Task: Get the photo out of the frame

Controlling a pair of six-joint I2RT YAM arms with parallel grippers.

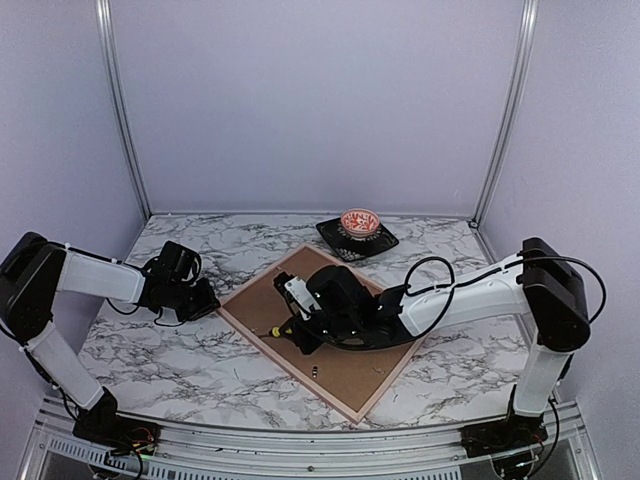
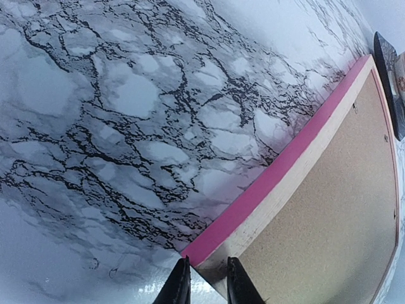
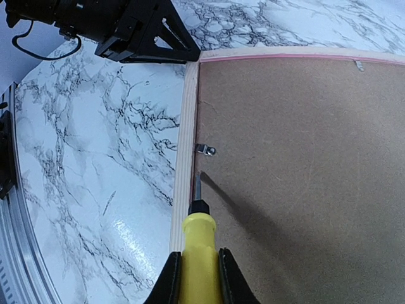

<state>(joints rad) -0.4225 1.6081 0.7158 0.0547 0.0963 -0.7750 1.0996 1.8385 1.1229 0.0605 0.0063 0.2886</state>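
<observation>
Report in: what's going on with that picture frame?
Left tool at frame corner, grip unclear. Right tool holding yellow screwdriver, tip near metal clip. Frame face down, backing board on, photo hidden.

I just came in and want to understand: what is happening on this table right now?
The frame lies face down, its brown backing board up. The right gripper holds a yellow screwdriver, its tip close to a small metal clip at the board's edge. The left gripper sits at the frame's corner; whether it grips is unclear. The photo is not visible.
</observation>
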